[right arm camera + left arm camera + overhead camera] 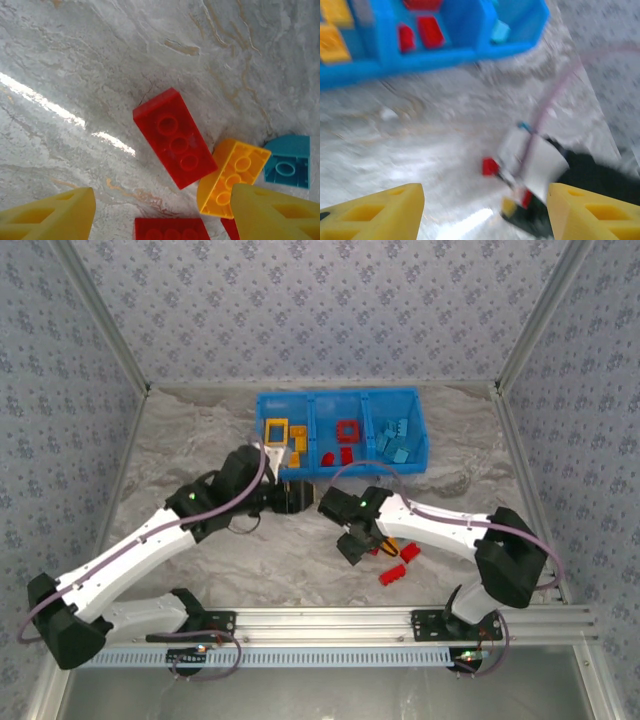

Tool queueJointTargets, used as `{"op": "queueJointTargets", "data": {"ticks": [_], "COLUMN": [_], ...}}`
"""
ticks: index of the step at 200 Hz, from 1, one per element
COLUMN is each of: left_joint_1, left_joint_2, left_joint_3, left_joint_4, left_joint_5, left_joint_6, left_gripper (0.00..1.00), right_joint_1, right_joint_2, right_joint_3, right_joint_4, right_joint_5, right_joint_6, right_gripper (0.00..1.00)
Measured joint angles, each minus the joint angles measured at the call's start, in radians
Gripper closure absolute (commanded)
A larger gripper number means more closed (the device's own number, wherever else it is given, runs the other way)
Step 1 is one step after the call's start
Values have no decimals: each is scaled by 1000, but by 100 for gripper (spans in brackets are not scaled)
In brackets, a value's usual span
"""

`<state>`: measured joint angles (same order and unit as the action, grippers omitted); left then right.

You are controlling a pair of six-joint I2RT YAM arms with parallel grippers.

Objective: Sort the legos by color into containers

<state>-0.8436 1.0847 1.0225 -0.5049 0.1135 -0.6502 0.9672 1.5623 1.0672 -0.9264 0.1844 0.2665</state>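
Marbled tabletop [190, 440]: left jaws spread, empty; right jaws spread above red brick [175, 145], gripping nothing.

Blue bin [340, 394]; red, yellow, teal legos [175, 137]; grey marbled table [100, 60].

Two arms, same build. Left arm [130, 555]: white link shells, black joint housings, a lilac cable [225, 502] along it, small green light [190, 497] on one joint. Right arm [450, 525]: same white and black, its own lilac lead, green light too. Black bases [195, 615] sit on a silver rail [330, 620]. Left gripper [486, 210] fingers [380, 215]: yellow, blocky, with moulded recesses. Right gripper [162, 215] pads [55, 215]: same yellow plastic.
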Motion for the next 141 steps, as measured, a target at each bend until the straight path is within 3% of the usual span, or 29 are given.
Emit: {"op": "queueJointTargets", "data": {"ticks": [34, 86, 141], "left_joint_1": [-81, -122, -134], "left_joint_2": [-129, -292, -311], "left_joint_3": [-115, -208, -231], "left_joint_4": [37, 47, 41], "left_joint_5": [21, -23, -55], "left_joint_6": [-54, -134, -163], "left_gripper": [36, 37, 38], "right_joint_1": [-37, -65, -73], "right_joint_2": [92, 183, 227], "right_joint_3": [13, 20, 32], "right_joint_4": [19, 55, 77], "right_joint_5": [-15, -24, -36], "right_joint_6": [-64, -117, -146], "right_gripper": [33, 41, 66]}}
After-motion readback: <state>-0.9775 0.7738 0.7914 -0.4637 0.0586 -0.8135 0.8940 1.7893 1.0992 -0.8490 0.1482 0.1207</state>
